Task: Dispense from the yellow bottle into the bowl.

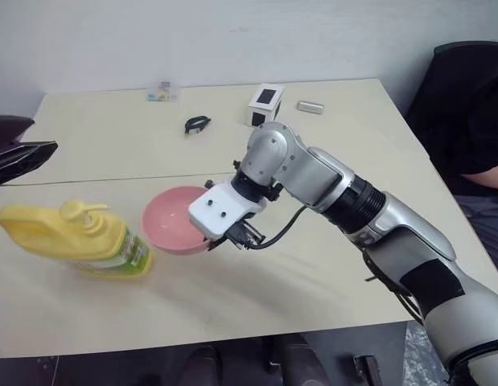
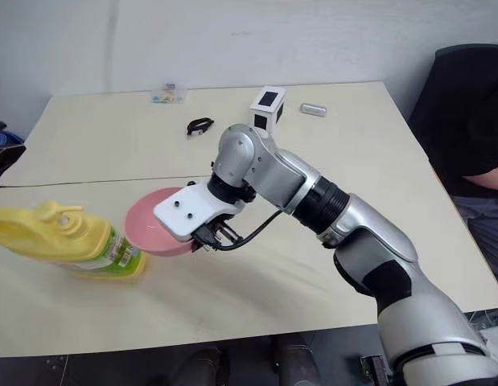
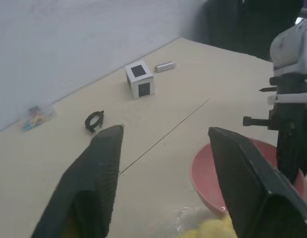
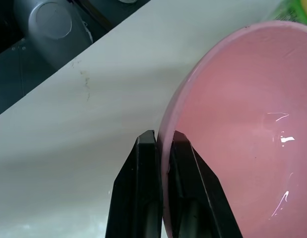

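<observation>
**Right wrist view: bowl rim pinched, held beside the bottle**

Shows the right gripper (image 4: 162, 136) clamped on the rim of the bowl (image 4: 242, 124), one black finger outside the wall and one just inside. Judged a steadying grip: holds the light bowl up and allows carrying it toward the spout. Places the bowl above the table (image 1: 329, 273) towards its near edge, left of the middle, just beside the yellow bottle (image 1: 63, 237); touching or not, cannot tell.

Finds the bottle closer to the near left corner, its broad body low on the table and apparently leaning, with the pump (image 1: 81, 212) on top and the label (image 1: 134, 251) facing the bowl. Probably set so close so that a press of the pump can later land inside the rim.

Has the left gripper (image 3: 163, 131) above the table with fingers wide apart and nothing between them, free for the pump by the look of it.

Materials: bowl of smooth, glossy pink plastic, round and thin-walled, catching highlights inside. Bottle of matt yellow plastic, squat and rounded, with a shiny green-white label. Table of pale, flat laminate with a fine seam across it.

Near the far edge, well apart from the work: a white cube (image 1: 265, 104) with black squares, a small grey block (image 1: 310, 106), a black clip (image 1: 197, 125) and a clear packet (image 1: 162, 93).
</observation>
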You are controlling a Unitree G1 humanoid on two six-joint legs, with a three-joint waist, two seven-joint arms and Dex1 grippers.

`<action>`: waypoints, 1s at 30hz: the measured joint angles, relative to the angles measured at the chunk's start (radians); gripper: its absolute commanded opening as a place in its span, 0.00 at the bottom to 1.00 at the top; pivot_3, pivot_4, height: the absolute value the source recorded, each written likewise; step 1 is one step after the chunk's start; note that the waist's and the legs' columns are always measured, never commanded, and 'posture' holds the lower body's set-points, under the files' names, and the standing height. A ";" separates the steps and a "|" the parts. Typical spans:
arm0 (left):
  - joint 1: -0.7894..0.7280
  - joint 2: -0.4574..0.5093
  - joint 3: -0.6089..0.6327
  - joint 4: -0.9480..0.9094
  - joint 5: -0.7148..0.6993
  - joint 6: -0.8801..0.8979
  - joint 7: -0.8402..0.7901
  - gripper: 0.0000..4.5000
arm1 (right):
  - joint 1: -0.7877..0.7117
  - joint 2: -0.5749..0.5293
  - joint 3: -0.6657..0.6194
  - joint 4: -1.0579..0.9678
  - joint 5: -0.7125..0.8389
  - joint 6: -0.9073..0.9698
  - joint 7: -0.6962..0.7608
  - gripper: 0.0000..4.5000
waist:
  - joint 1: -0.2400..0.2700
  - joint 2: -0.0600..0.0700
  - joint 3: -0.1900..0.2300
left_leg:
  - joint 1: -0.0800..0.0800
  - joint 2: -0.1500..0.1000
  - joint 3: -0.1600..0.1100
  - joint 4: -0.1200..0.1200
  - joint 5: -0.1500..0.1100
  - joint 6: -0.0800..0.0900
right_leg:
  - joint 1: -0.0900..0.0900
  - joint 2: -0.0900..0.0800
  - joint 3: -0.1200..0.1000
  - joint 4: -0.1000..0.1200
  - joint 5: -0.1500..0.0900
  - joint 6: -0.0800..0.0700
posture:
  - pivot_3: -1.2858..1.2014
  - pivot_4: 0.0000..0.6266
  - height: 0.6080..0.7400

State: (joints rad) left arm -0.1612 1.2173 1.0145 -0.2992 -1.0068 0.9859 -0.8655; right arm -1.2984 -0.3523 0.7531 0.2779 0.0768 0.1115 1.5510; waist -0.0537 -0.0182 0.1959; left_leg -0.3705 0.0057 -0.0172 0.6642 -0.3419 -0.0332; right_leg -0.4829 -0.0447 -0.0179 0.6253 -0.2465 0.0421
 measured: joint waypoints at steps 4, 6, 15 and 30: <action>-0.011 0.021 0.098 -0.028 -0.104 0.130 -0.004 1.00 | 0.102 -0.065 -0.032 0.017 -0.056 -0.001 -0.032 0.00 | 0.001 -0.001 0.000 | 0.000 -0.001 0.000 0.001 0.000 0.000 | 0.001 0.000 0.001 0.000 0.000 0.000 | 0.52 0.24 1.00; 0.028 0.021 0.157 -0.084 -0.152 0.197 -0.028 1.00 | 0.155 -0.090 -0.060 0.032 -0.080 -0.002 -0.070 0.00 | 0.000 -0.001 0.000 | 0.001 -0.001 0.001 0.001 0.000 0.000 | 0.001 0.000 0.001 0.001 0.000 0.000 | 0.52 0.24 1.00; 0.388 -0.127 0.339 -0.450 -0.224 0.310 -0.181 1.00 | 0.411 -0.190 -0.150 0.102 -0.247 -0.136 -0.360 0.00 | -0.004 -0.001 0.000 | 0.008 -0.001 0.005 0.002 0.001 0.001 | 0.003 0.003 0.006 0.003 0.001 -0.002 | 0.52 0.24 1.00; 0.719 -0.264 0.410 -0.485 -0.136 0.098 -0.293 1.00 | 0.476 -0.308 -0.425 -0.050 -0.007 0.205 -0.179 1.00 | 0.001 -0.003 0.005 | 0.037 0.007 0.005 0.001 -0.001 0.003 | 0.034 0.018 0.009 -0.005 0.001 -0.010 | 0.52 0.24 1.00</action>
State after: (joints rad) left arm 0.5579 0.9536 1.4247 -0.7846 -1.1424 1.0840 -1.1580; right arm -0.8225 -0.6608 0.3282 0.2281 0.0697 0.3167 1.3718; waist -0.0527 -0.0211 0.2010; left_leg -0.3339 0.0128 -0.0124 0.6655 -0.3431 -0.0301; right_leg -0.4485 -0.0267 -0.0089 0.6207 -0.2453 0.0320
